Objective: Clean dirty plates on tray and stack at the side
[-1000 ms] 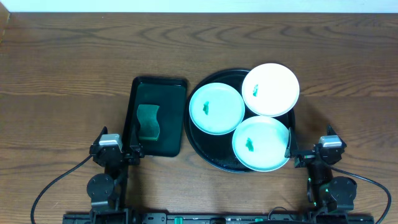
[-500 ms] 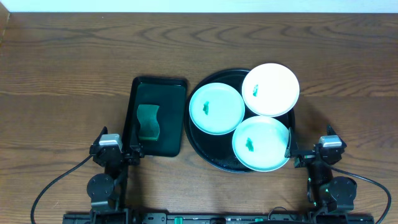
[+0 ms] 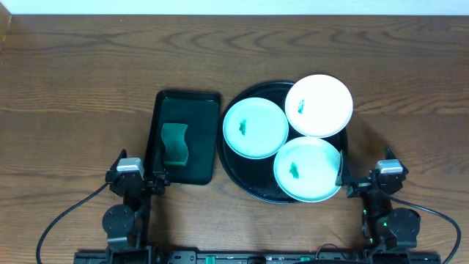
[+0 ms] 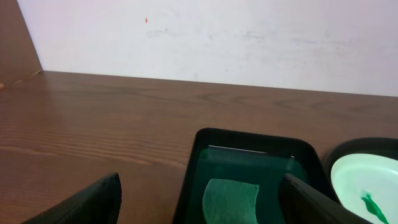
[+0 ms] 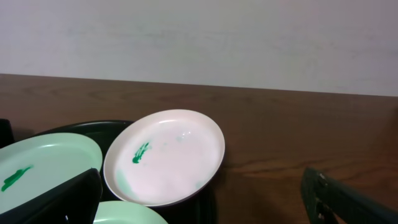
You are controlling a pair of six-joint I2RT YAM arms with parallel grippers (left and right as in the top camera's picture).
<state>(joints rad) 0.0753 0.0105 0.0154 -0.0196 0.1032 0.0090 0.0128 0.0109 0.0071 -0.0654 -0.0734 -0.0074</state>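
On the round black tray [image 3: 234, 172], right of centre, three smeared plates [image 3: 255, 128] are lying unmoved since a second ago. At the near edge the left gripper [image 3: 136, 173] and right gripper [image 3: 368, 176] are idling, jaws wide open and empty, so cleaning is not starting yet.

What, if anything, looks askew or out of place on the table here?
The white plate sits askew: it overhangs the far right rim of the black tray instead of lying fully inside. Nothing looks spilled or broken.
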